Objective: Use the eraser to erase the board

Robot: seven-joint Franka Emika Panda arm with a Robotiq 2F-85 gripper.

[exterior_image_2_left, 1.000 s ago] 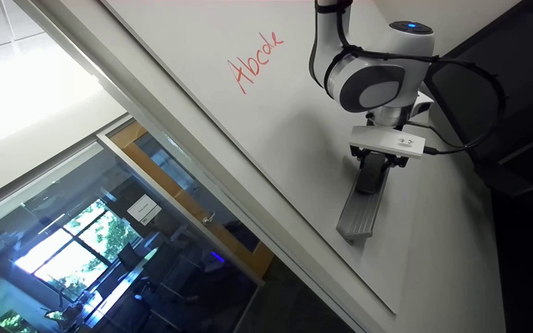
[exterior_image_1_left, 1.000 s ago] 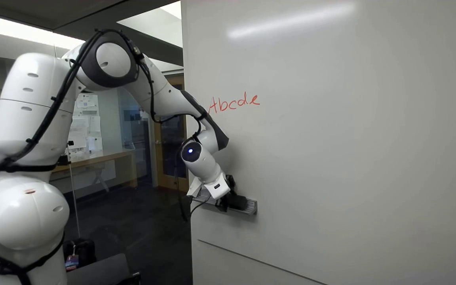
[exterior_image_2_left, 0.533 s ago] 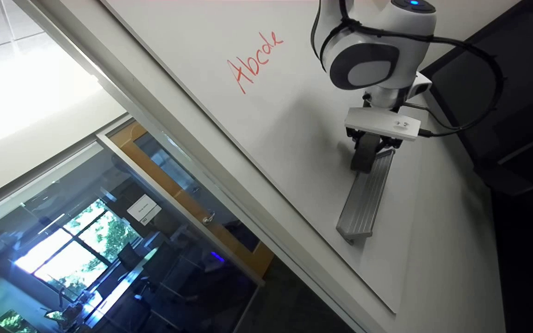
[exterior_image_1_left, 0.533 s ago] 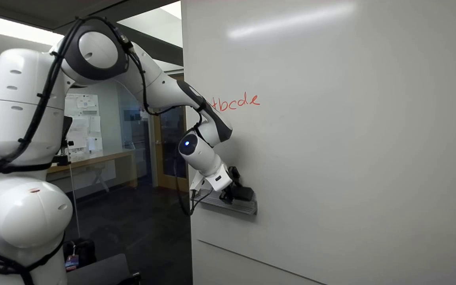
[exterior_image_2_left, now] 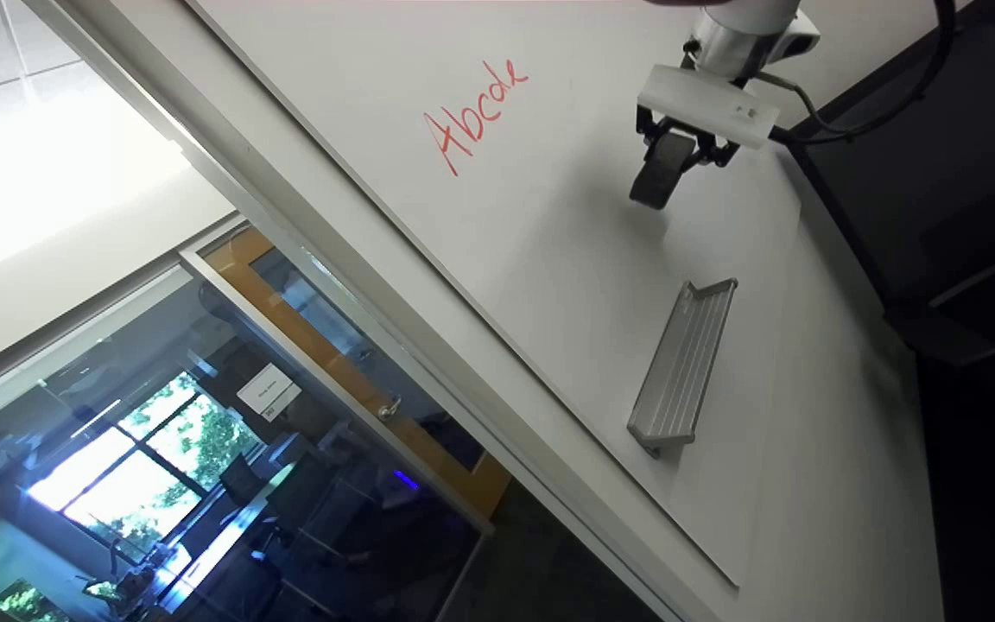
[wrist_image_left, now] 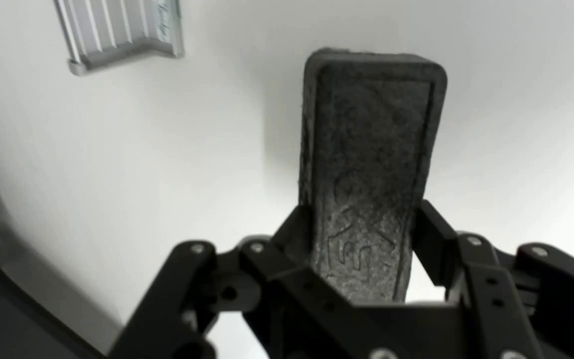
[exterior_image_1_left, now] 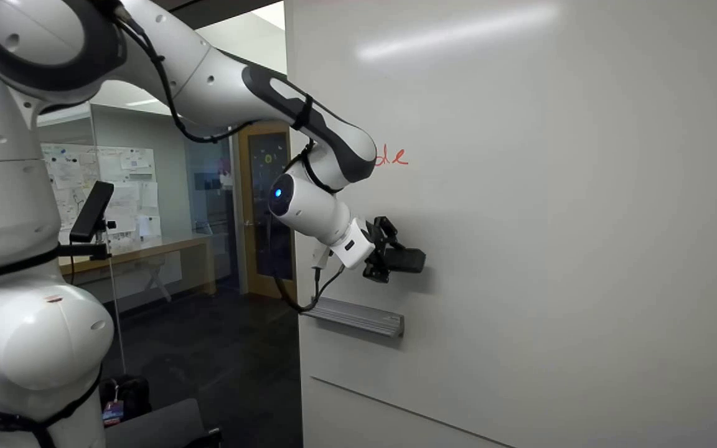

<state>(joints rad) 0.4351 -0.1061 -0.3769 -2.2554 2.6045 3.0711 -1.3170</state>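
My gripper (exterior_image_1_left: 388, 252) is shut on the dark grey eraser (exterior_image_1_left: 407, 261). In the wrist view its fingers (wrist_image_left: 364, 229) press both long sides of the eraser (wrist_image_left: 374, 134), whose far end points away from the gripper. The whiteboard (exterior_image_1_left: 551, 236) carries red writing "Abcde", whole in an exterior view (exterior_image_2_left: 478, 117); in an exterior view only "de" (exterior_image_1_left: 391, 155) shows, the rest hidden by the arm. The eraser (exterior_image_2_left: 663, 170) is above the ledge and below the height of the writing, close to the board; its shadow lies beside it. I cannot tell whether it touches the board.
A grey ledge (exterior_image_1_left: 355, 317) is fixed to the board below the gripper; it also shows in an exterior view (exterior_image_2_left: 686, 363) and the wrist view (wrist_image_left: 117, 30). The board's edge (exterior_image_1_left: 293, 205) lies behind the arm. A dark screen-like panel (exterior_image_2_left: 964, 173) stands beside the board.
The gripper has risen from the ledge with the eraser held in it. The arm has lifted and now covers more of the writing in an exterior view. The ledge is bare now.
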